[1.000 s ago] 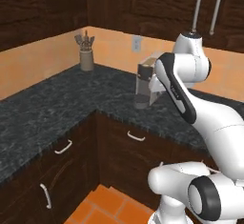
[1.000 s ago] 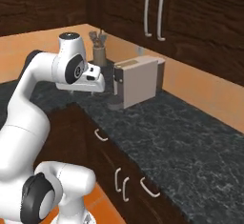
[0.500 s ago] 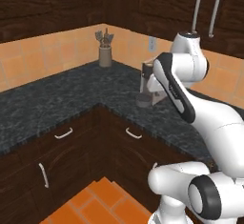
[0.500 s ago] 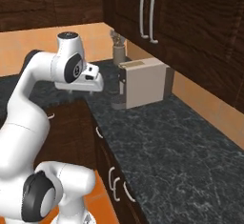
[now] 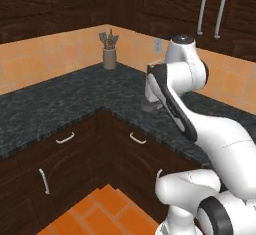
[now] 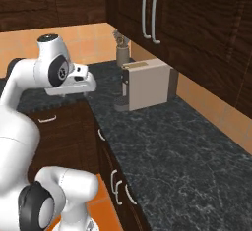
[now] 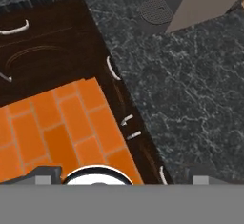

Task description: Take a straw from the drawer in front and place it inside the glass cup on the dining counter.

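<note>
Fingers (image 7: 46, 173) spread wide with nothing between them, my gripper (image 7: 125, 174) hangs above the orange floor tiles (image 7: 57, 123) (looking straight down). Just beyond, the drawer (image 5: 136, 130) sits shut under the black speckled counter (image 7: 190, 89) edge. Farther on, a beige coffee machine (image 6: 147, 83) stands on that counter, a utensil holder (image 6: 121, 53) behind it.

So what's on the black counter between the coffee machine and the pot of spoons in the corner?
Nothing: in the right base view, bare black counter runs between the coffee machine and the utensil pot.
</note>
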Motion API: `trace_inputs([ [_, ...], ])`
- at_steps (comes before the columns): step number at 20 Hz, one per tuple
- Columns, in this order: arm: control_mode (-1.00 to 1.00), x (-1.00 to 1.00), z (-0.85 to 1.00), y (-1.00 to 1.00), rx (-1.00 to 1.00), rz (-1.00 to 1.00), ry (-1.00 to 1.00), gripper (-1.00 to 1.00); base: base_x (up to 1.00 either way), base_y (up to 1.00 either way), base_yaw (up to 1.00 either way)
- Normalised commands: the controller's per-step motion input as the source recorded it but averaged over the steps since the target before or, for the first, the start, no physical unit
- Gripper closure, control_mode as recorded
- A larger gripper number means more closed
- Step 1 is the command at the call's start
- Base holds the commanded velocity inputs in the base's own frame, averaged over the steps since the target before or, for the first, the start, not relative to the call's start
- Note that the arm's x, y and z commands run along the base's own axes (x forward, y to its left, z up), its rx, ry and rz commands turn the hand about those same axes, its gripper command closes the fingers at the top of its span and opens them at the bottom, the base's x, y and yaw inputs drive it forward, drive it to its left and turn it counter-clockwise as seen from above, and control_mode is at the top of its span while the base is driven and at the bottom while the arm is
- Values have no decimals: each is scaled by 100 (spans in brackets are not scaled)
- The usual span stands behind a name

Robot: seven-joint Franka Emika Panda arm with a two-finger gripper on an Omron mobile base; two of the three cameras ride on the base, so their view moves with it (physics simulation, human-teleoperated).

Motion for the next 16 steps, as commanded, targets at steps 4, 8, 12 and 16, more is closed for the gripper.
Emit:
trace_inputs([
  [4,-100,0,-36,78,-41,-1,-21,-100,0,0,0],
  [8,-100,1,-61,61,-39,0,-13,-100,0,0,0],
  [12,-100,15,-77,45,-33,0,-2,-100,0,0,0],
  [16,-100,39,-78,40,-29,0,0,-100,0,0,0],
])
